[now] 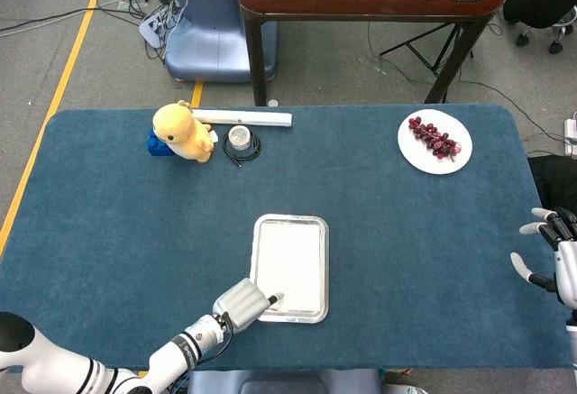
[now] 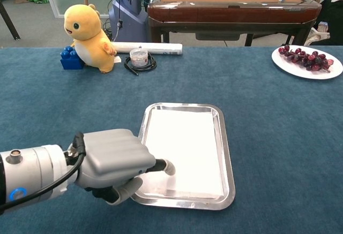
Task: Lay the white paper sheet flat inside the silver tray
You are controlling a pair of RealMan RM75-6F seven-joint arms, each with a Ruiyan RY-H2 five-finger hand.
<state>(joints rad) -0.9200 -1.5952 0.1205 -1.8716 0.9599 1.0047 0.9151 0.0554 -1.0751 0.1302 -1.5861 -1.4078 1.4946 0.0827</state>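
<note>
The silver tray (image 1: 290, 220) (image 2: 182, 105) sits at the near middle of the blue table. The white paper sheet (image 1: 291, 266) (image 2: 187, 140) lies flat inside it and fills most of its floor. My left hand (image 1: 241, 304) (image 2: 113, 161) is at the tray's near left corner, fingers mostly curled. One fingertip (image 2: 168, 167) reaches over the rim and touches the sheet. The sheet's near left corner is in view beside the thumb. My right hand (image 1: 552, 254) hovers at the table's far right edge with its fingers spread and holds nothing.
A yellow duck toy (image 1: 183, 131) (image 2: 86, 30) and a blue block (image 2: 71, 58) stand at the far left. Beside them are a white roll (image 2: 150, 47) and a small jar (image 2: 139, 58) on a black cable. A plate of grapes (image 1: 435, 142) (image 2: 307, 62) is far right.
</note>
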